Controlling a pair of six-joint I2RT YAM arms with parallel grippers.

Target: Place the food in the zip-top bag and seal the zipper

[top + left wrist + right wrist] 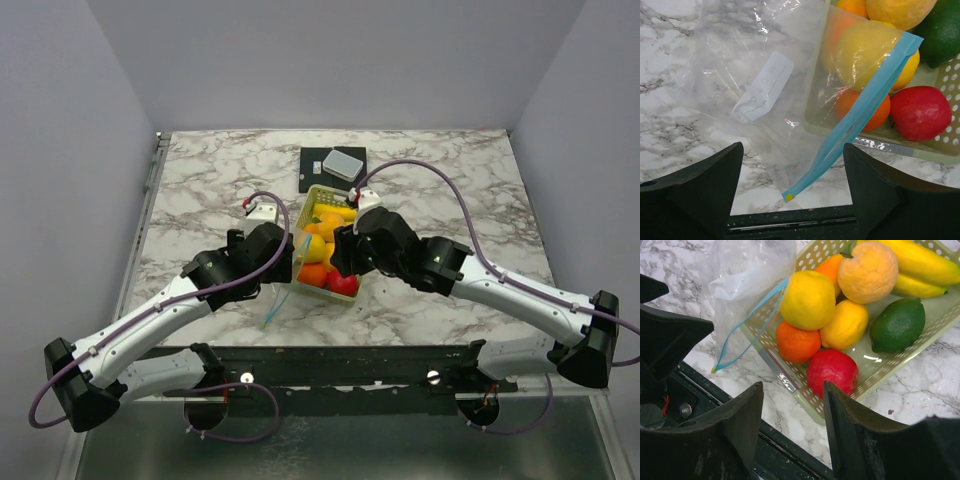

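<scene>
Left gripper (pixel 792 162) was noted with jaws spread wide and nothing between them, poised over the zip-top bag (pixel 735 75), which lay crumpled on the marble table (pixel 665 115) with its mouth edge draped against the near left rim of the basket (pixel 807 402). The zipper (pixel 860 107) was seen running slantwise from over that rim down to the table. Right gripper (pixel 792 395) was likewise recorded open and empty, near the red apple (pixel 832 372); the food (pixel 807 300) was found heaped in the basket.

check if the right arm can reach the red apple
Probably yes: the red apple lies uncovered at the near corner of the basket, just ahead of the open right fingers, nothing between.
</scene>
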